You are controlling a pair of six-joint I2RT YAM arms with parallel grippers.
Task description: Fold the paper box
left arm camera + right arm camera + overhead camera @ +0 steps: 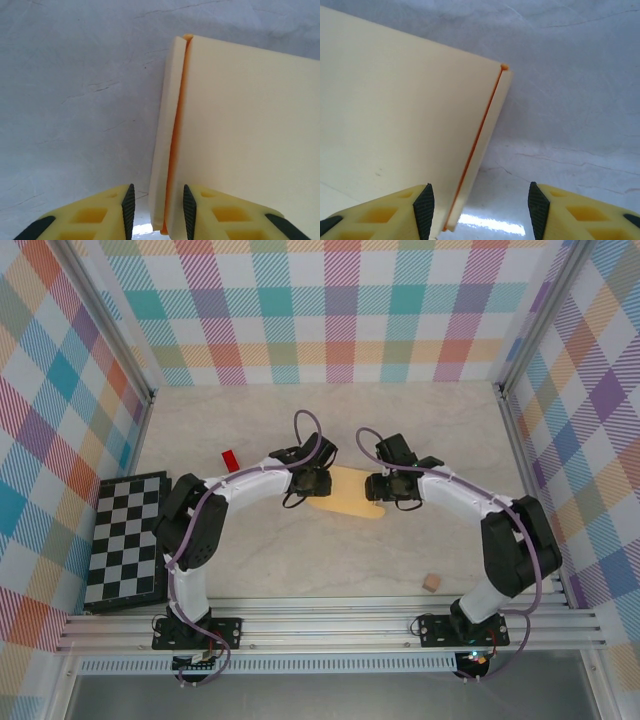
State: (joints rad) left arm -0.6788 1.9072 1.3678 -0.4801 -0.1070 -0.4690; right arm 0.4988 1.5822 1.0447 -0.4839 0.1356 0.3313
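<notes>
Spotter: Layout from overhead: paper box (348,495) flat at mid-bench (250,570), left hand (316,480) at one end, right hand (382,487) at the other. Jaw gaps are too small to read from up there.

Recorder: Left wrist settles one. The side flap (161,150) lies beside the top panel with an orange seam between. The fingers (129,210) are partly spread astride it, the outer pad clear of the card. No pinch yet.

Spotter: Right wrist: that hand is spread wide, one pad just beside the box's other edge, the other pad over bare bench.

Recorder: Judgement: the left should close squarely on the flap near its crease and press it flush. The right should brace the opposite edge so the box cannot slide.
</notes>
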